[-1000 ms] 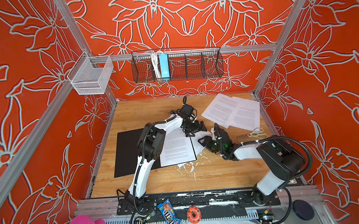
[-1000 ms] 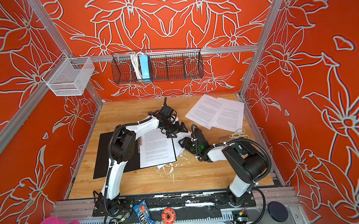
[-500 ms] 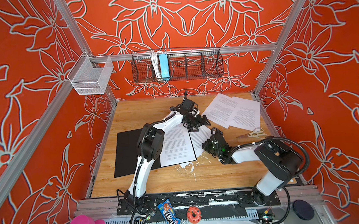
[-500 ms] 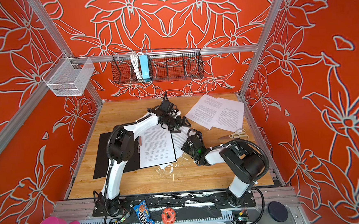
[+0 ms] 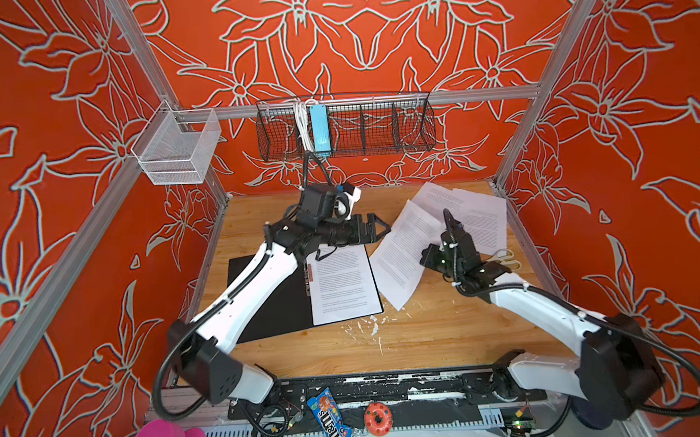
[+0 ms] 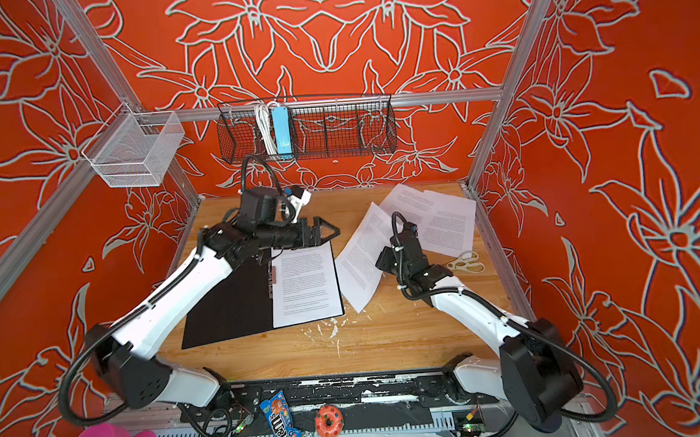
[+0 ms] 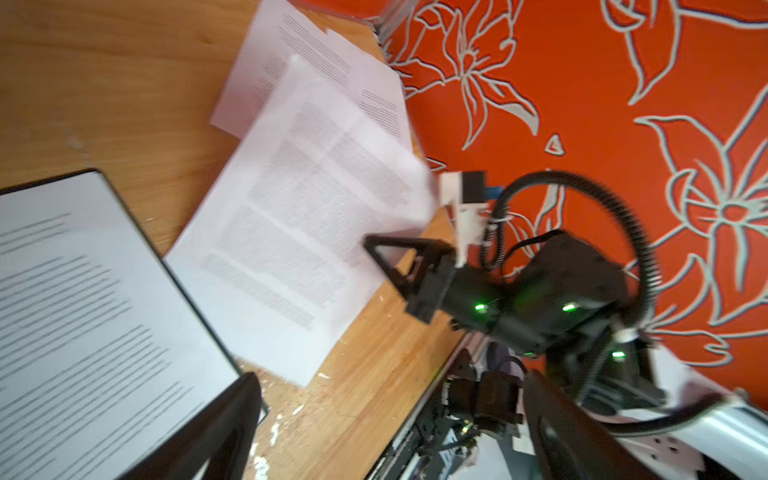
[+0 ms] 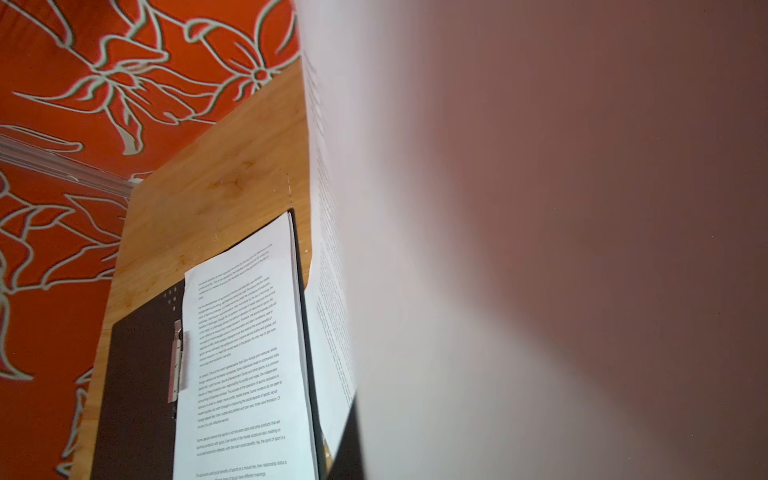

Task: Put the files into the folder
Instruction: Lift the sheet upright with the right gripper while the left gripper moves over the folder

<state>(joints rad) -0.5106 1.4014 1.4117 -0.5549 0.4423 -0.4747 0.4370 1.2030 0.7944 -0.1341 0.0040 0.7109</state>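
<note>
The folder (image 5: pixel 279 311) (image 6: pixel 225 314) lies open on the table, black inside up, with one of the files, a printed sheet (image 5: pixel 342 282) (image 6: pixel 306 284), on its right half. My right gripper (image 5: pixel 428 258) (image 6: pixel 382 261) is shut on the edge of another sheet (image 5: pixel 400 249) (image 6: pixel 359 260), which stands lifted and curled just right of the folder. That held sheet (image 8: pixel 540 249) fills most of the right wrist view. My left gripper (image 5: pixel 376 229) (image 6: pixel 328 233) (image 7: pixel 386 436) hovers open over the folder's far right corner, holding nothing. Two more sheets (image 5: pixel 464 212) (image 6: pixel 435 218) lie at the back right.
Scissors (image 5: pixel 505 258) (image 6: pixel 465 262) lie by the right wall, close to my right wrist. A black wire basket (image 5: pixel 346 124) hangs on the back rail and a white mesh basket (image 5: pixel 173 151) on the left side rail. White flecks (image 5: pixel 367 326) dot the wood in front of the folder.
My right gripper has shut on the loose sheet beside the folder and raised it off the table. The left gripper has drawn well up and toward the back, staying open.
</note>
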